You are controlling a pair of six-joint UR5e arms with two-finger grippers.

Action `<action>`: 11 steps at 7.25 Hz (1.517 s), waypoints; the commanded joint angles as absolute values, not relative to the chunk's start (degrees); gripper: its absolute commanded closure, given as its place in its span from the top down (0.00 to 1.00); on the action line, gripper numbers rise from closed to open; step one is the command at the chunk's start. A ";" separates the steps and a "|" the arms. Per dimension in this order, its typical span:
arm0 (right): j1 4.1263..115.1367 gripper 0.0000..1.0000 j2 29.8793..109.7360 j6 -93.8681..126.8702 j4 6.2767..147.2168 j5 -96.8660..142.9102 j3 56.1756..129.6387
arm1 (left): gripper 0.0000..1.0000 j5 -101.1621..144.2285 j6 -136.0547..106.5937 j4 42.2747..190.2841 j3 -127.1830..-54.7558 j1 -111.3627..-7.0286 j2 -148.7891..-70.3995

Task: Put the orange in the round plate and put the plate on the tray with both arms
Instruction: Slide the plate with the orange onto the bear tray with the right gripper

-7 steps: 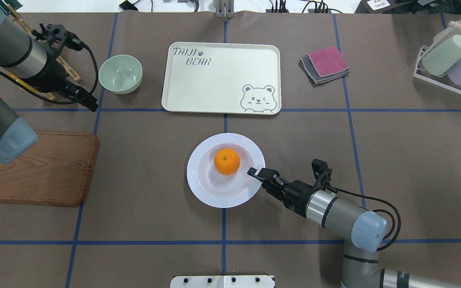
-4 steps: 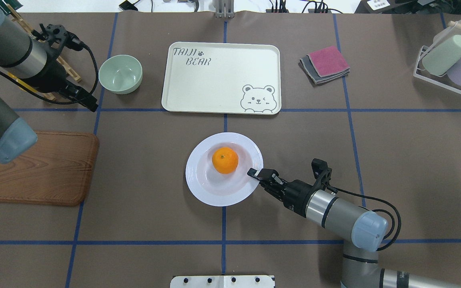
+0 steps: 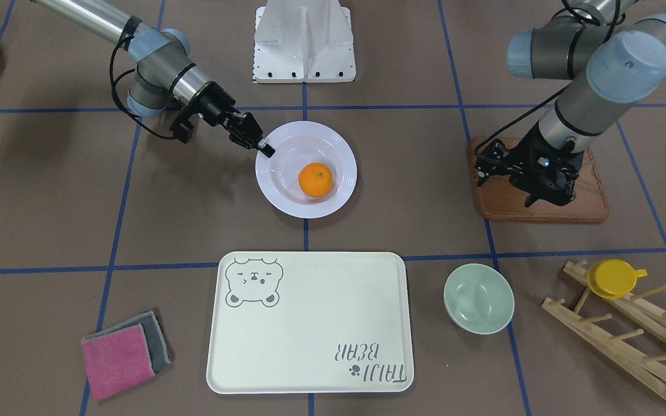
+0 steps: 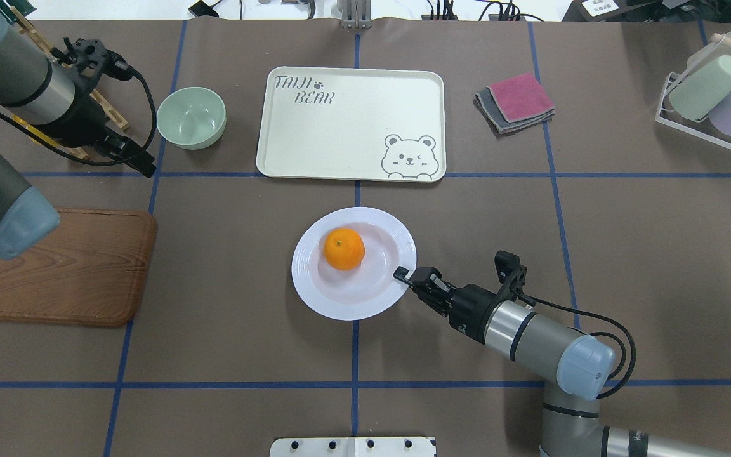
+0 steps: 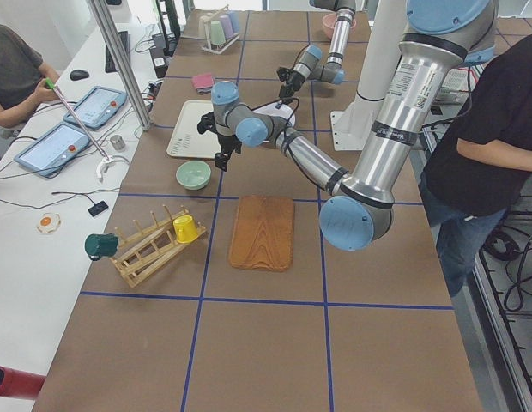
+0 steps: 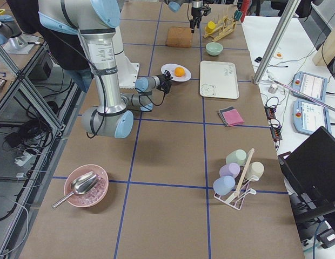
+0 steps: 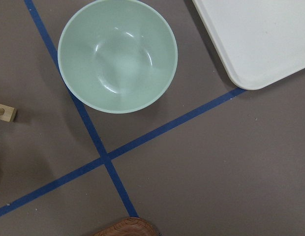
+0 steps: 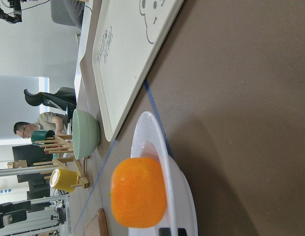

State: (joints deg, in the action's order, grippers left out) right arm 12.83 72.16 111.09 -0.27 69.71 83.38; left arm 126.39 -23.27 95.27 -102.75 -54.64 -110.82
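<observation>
1. Overhead exterior view: a brown mat (image 4: 625, 266) crossed by blue tape lines (image 4: 556, 209) covers the table. The round plate (image 4: 315, 297) sits at frame centre, with the orange (image 4: 344, 249) left of its middle.
2. The right gripper (image 4: 403, 275) reaches in from the lower right and is clamped on the plate's right rim.
3. The tray (image 4: 353, 127) lies apart from the plate, at upper centre.
4. The left gripper (image 4: 143, 166) hangs at the upper left near the pale-green bowl (image 4: 191, 117). Its fingers are wide apart.
5. In the exterior left view, a white bench (image 5: 34, 197) with tablets (image 5: 99, 103) runs along the left. A seated person (image 5: 13, 73) is at the upper left.
</observation>
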 commanded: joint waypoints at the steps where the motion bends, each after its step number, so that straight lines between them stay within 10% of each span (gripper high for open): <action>1: 12.66 0.00 71.98 111.09 -0.35 66.56 84.63 | 0.99 126.39 -23.29 95.19 -102.83 -54.67 -110.83; 6: 16.84 0.00 68.48 112.49 0.52 58.27 84.39 | 0.99 126.39 -23.29 94.92 -103.27 -54.75 -110.74; 11: 25.40 0.00 50.83 128.74 21.49 58.36 68.66 | 0.99 126.39 -27.47 94.48 -103.27 -54.76 -110.65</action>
State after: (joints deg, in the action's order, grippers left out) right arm 24.32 54.80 124.72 14.71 58.35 70.77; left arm 126.39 -24.63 94.49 -103.21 -54.80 -110.67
